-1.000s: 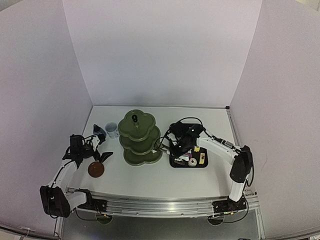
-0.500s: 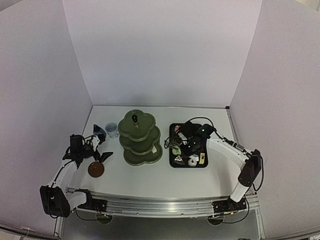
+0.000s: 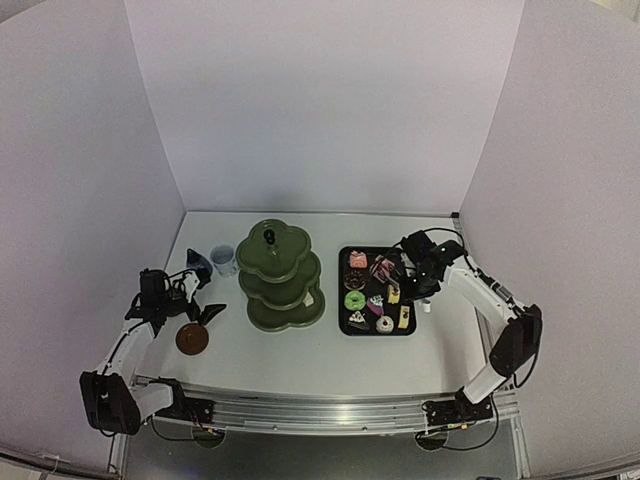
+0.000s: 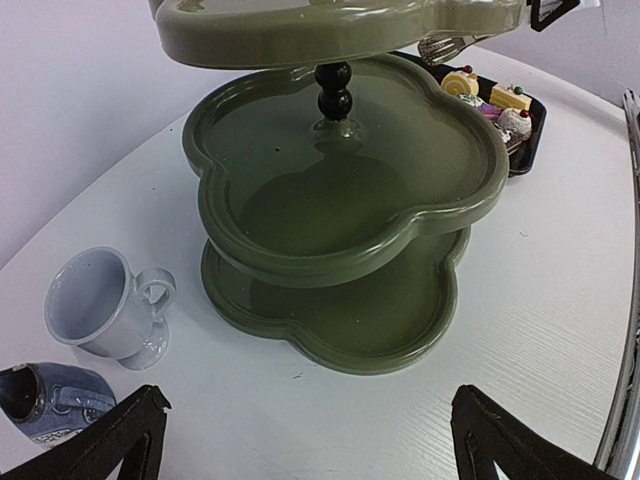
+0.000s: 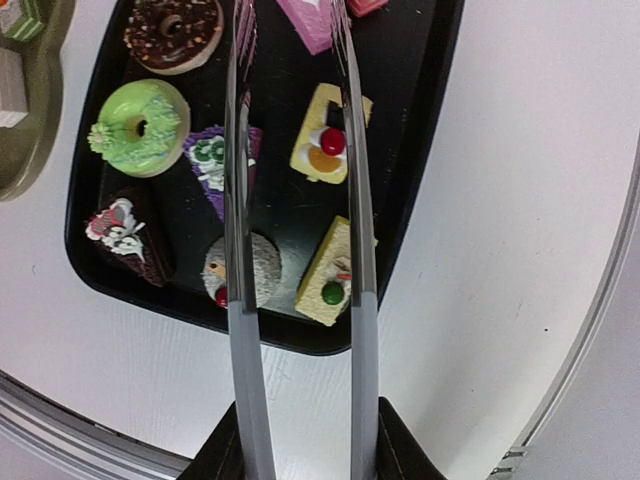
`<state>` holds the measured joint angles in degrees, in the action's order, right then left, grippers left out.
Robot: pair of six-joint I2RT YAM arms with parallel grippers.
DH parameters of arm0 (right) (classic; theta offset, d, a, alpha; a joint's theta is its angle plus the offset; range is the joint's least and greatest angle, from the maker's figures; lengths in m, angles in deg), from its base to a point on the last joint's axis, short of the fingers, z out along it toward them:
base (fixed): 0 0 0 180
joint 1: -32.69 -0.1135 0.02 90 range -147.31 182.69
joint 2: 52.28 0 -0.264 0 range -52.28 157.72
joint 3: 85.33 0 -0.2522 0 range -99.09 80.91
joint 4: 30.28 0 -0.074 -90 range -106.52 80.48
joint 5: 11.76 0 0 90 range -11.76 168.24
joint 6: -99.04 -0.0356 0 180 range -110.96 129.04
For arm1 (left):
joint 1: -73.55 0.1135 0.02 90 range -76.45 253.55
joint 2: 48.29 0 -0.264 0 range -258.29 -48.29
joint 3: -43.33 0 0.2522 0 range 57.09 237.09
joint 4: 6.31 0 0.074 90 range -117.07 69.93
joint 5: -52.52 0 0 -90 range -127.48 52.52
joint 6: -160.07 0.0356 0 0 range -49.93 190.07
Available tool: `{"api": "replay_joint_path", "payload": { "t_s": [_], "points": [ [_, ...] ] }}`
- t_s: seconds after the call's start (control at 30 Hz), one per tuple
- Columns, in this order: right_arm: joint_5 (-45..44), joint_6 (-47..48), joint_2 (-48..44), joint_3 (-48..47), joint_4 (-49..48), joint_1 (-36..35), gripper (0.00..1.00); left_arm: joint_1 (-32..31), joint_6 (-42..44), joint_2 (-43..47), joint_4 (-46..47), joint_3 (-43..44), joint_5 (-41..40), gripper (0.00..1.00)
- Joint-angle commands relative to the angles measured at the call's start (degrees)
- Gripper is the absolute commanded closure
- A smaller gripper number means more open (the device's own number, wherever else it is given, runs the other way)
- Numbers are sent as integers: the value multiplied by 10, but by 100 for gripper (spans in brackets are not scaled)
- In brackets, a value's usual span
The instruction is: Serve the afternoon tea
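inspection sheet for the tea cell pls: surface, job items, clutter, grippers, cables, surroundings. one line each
Surface: white table, no spills seen.
Job's things: green three-tier stand upright, top and middle tiers bare, two small pieces apparently on its bottom tier; white cup and blue jug left of it; remaining pastries on the black tray.
Clutter: brown disc near the left arm.
Grippers: left gripper open, empty, facing the stand; right gripper shut on metal tongs, whose arms reach over the tray with nothing between them in view.
Cables: black loops at both wrists, no snag seen.
Surroundings: plain panels on three sides, metal rail at near edge.
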<state>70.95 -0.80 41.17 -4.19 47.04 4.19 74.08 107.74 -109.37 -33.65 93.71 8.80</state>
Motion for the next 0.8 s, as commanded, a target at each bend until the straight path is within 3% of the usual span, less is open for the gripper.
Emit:
{"api": "replay_joint_path", "payload": {
  "t_s": [0.0,0.77],
  "points": [
    [4,44,-2,1,0,31,66,-2,11,11,-5,5,-5,0],
    [38,127,101,-62,-3,62,64,-2,14,18,-7,5,-17,1]
  ]
}}
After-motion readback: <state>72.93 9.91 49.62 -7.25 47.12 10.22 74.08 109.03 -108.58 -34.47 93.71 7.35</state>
